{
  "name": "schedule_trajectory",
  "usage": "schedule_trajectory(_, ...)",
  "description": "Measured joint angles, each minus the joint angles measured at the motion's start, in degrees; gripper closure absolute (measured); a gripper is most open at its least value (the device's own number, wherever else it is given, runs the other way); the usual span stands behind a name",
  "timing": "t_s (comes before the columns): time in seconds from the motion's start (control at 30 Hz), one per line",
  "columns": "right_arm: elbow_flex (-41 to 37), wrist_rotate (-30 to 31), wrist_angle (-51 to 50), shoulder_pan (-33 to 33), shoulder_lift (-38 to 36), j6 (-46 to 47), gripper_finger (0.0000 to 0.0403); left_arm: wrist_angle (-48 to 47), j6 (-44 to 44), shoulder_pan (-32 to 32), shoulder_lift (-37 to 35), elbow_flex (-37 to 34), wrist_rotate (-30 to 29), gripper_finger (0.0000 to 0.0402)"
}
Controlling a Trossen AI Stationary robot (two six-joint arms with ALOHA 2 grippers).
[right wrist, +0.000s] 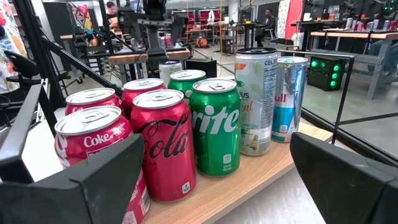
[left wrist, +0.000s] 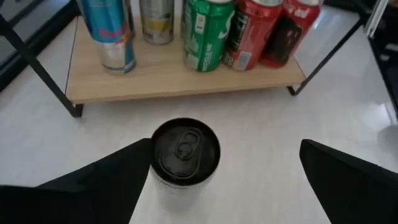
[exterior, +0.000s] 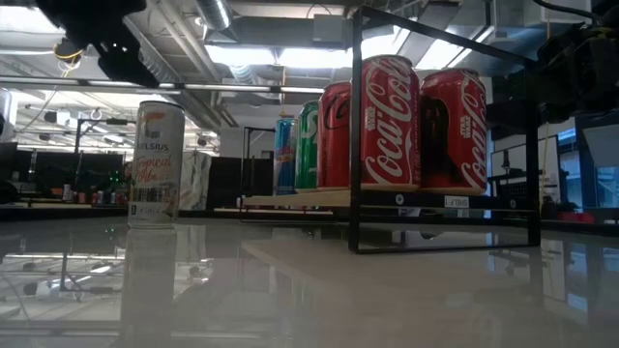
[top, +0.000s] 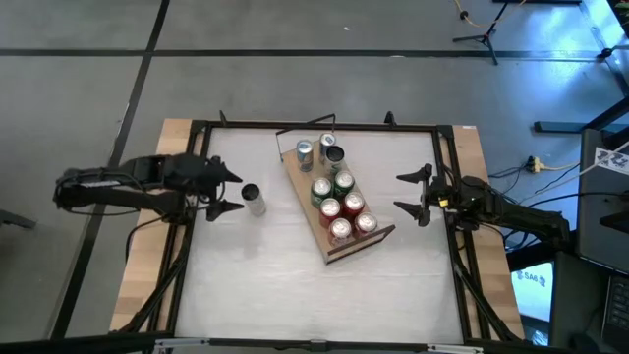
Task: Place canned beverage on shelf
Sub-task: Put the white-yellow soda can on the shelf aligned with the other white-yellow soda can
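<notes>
Where table (top: 265, 285) spreads, upright can (top: 254, 200), shelf (top: 335, 248) diagonal.

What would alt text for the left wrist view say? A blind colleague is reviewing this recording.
A slim white can with a dark top stands alone on the white table, between the left gripper's open fingers. Beyond it, the wooden shelf holds a blue can, a pale can, a green can and red cans.

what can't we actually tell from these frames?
- Low view: the rear cans on the shelf hide behind the red cans.
- High view: labels too small to read.
- Left wrist view: the lone can shows mainly its top; the left gripper is cut off by the frame edge.
- Right wrist view: right gripper fingers cover part of the nearest cans.
</notes>
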Motion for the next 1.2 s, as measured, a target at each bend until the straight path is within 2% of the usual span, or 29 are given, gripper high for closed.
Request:
schedule_trajectory(0.43,0.00,0.00,0.00,-0.02,0.00,0.00,0.0004,11.90,-1.46,-0.01,-11.36,-12.86,-0.58,0.0005)
schedule_trajectory(0.97,0.01,0.00,0.02,-0.01,0.00,0.01,0.0004,9.24,-4.42,-0.01,-11.96,-16.67,-1.65,0.0005)
schedule_trajectory(1.2,0.00,-0.02,0.01,-0.02,0.01,0.02,0.0004,14.92,-6.31,0.01,-11.88,-21.83,-1.65,0.0005)
